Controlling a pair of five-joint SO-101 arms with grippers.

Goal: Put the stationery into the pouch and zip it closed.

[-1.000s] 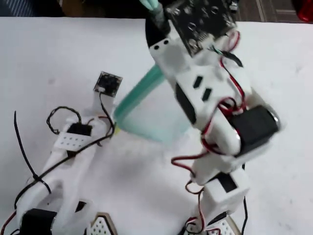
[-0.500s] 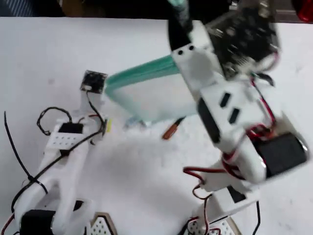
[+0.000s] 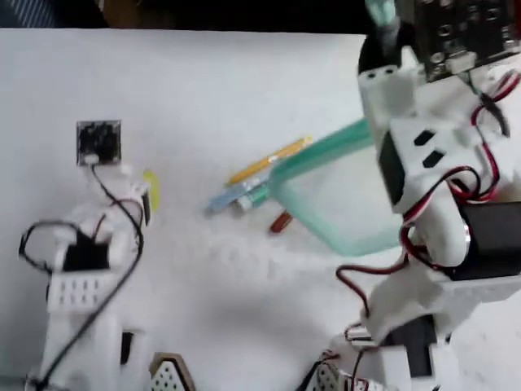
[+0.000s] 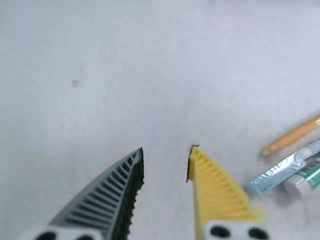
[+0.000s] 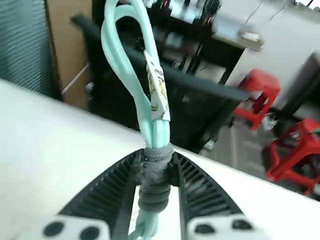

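Clamping shut on a mint loop (image 5: pixel 150 75), the right gripper (image 5: pixel 157 155) holds the pouch (image 3: pixel 342 195) up by it, above the table (image 3: pixel 244 81). Over the last second it has swung the pouch rightward, uncovering the stationery (image 3: pixel 252 195): an orange pencil (image 3: pixel 269 160), a pale blue tube (image 3: pixel 224 201) and a small reddish piece (image 3: pixel 281 221), all just beside the pouch's near end. The left gripper (image 4: pixel 167 149), jaws apart and empty, has drawn back leftward, near them. By my judgement, the packing remains undone.

Soft see-thru plastic pouch (image 3: pixel 338 199) w/ teal trim; smooth matt white worktop (image 3: pixel 203 81); ribbed matt plastic on left end effector (image 4: pixel 167 150).
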